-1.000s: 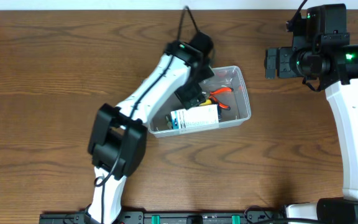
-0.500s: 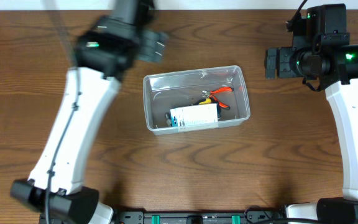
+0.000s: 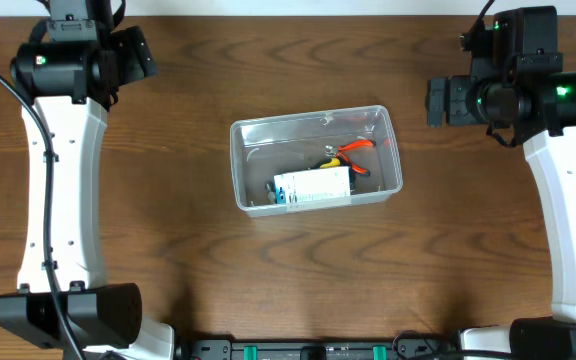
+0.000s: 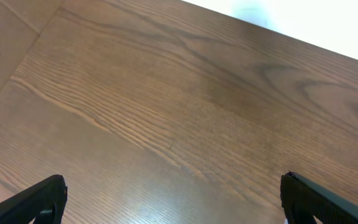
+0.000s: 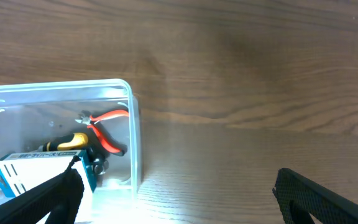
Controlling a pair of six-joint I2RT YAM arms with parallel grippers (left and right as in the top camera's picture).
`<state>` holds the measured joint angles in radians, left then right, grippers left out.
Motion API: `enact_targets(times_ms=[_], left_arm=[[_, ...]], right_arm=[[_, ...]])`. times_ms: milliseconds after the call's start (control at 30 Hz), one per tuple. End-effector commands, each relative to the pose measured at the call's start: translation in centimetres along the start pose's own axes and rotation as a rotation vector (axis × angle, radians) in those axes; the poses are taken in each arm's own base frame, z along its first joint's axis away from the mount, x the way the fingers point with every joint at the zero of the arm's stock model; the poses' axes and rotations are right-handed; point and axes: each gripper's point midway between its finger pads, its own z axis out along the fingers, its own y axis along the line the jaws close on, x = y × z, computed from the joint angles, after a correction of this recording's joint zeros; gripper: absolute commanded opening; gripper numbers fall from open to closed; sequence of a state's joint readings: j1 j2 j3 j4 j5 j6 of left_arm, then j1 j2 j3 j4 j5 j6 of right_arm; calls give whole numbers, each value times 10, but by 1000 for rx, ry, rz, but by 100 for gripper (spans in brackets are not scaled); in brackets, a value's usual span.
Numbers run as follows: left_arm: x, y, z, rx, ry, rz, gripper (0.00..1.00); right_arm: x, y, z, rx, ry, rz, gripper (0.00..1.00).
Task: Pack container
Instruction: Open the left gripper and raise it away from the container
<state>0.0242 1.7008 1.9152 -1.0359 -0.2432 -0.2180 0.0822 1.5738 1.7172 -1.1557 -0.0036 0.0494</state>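
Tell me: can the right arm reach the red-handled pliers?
Probably yes: the container is lidless, the red-handled pliers lie uncovered near its right end, and the right pincer hovers open nearby.

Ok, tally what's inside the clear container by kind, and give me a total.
Red-handled pliers: 1
Yellow-and-black tool: 1
White-and-blue box: 1
Small grey item: 1
Total: at least 4, all inside the container

Wooden table [image 3: 268,280], white-and-blue box [image 3: 313,187], red-handled pliers [image 3: 356,147], perhaps a yellow-handled tool [image 5: 73,141]
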Motion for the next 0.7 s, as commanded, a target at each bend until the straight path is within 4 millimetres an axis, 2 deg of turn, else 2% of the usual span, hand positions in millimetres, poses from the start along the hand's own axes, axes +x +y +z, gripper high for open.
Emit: enact_targets(times_ms=[0, 433, 533, 667], left_arm=[[1, 1, 0, -8, 1, -29, 98], [1, 1, 0, -8, 1, -29, 98], [1, 1, 0, -8, 1, -29, 98], [1, 1, 0, -8, 1, -29, 98]], right_arm=[[0, -1, 1, 1, 1, 15, 99], [-1, -1, 0, 1, -2, 15, 99], [-2, -1, -9, 0, -24, 15, 99], [-5, 0, -41, -5, -106, 15, 99]])
